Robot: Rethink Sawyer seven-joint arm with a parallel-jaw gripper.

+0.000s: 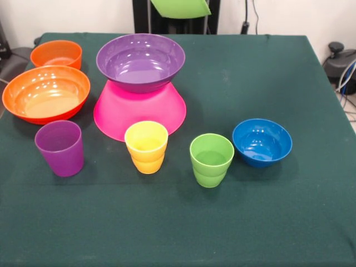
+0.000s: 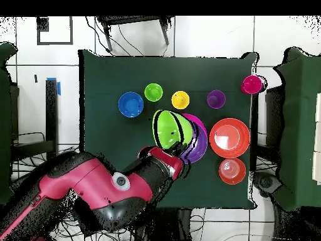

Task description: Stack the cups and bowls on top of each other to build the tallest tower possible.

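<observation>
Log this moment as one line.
gripper: holds lime green bowl | above: purple bowl upright on inverted pink bowl | cups: unstacked

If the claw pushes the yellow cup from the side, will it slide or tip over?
The yellow cup will probably tip rather than slide: it stands upright, taller than its narrow base, and it is wider at the rim. It looks like empty thin plastic, so likely light and stiff. The green cloth of the table may grip the base a little. Once fallen, it could roll in a curve.
</observation>
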